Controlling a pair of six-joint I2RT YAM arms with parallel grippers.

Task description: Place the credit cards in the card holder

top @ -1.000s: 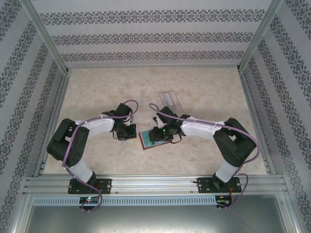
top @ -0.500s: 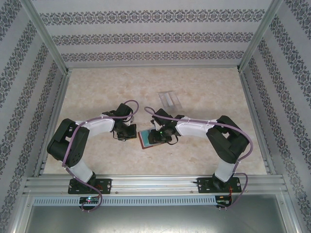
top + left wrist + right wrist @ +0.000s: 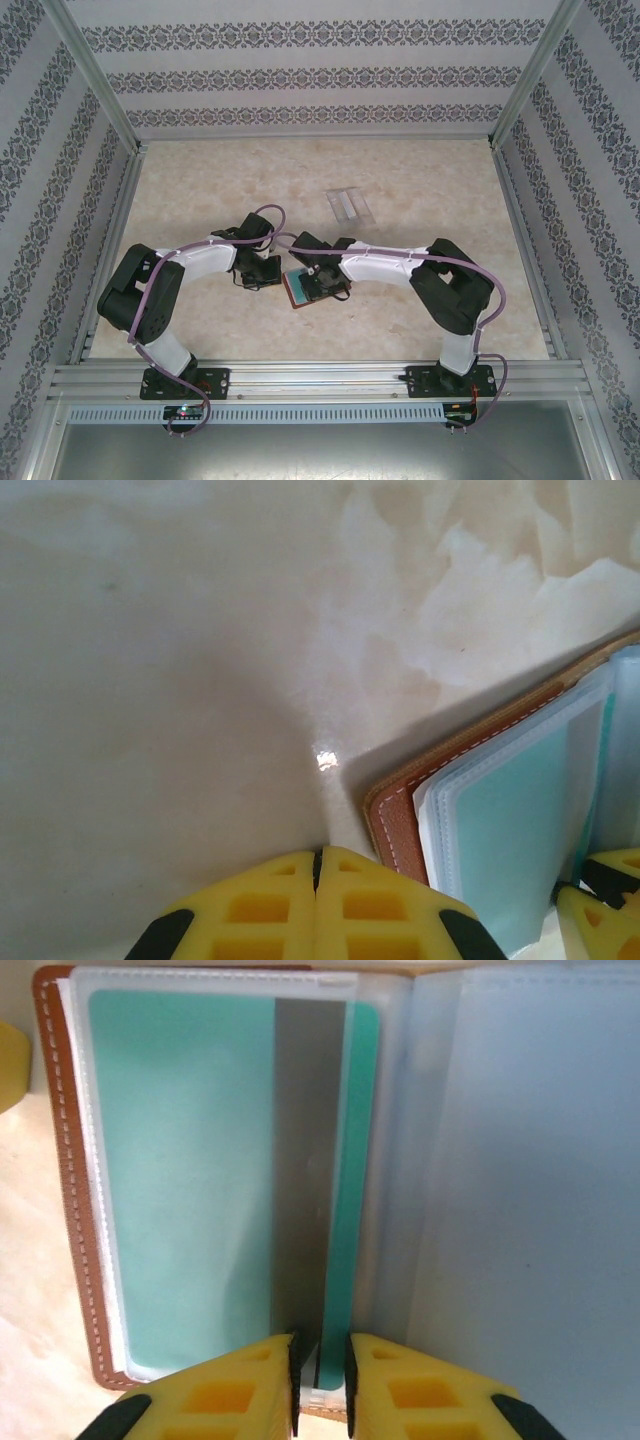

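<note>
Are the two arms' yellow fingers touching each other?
Apart. In the left wrist view, pages of the card holder lie between the left fingers and the right fingers.

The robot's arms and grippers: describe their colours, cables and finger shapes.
Left arm and right arm: black joints, white covers, purple cable along each. Left gripper and right gripper: yellow fingers with rectangular pockets, black edges.

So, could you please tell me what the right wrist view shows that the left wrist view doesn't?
Right wrist: the dark stripe across the teal card, and the right gripper, jaws slightly apart over the card's near end. Left wrist: bare table and the shut left gripper next to a corner of the card holder. Both: the open brown card holder with the teal card in a clear sleeve.
</note>
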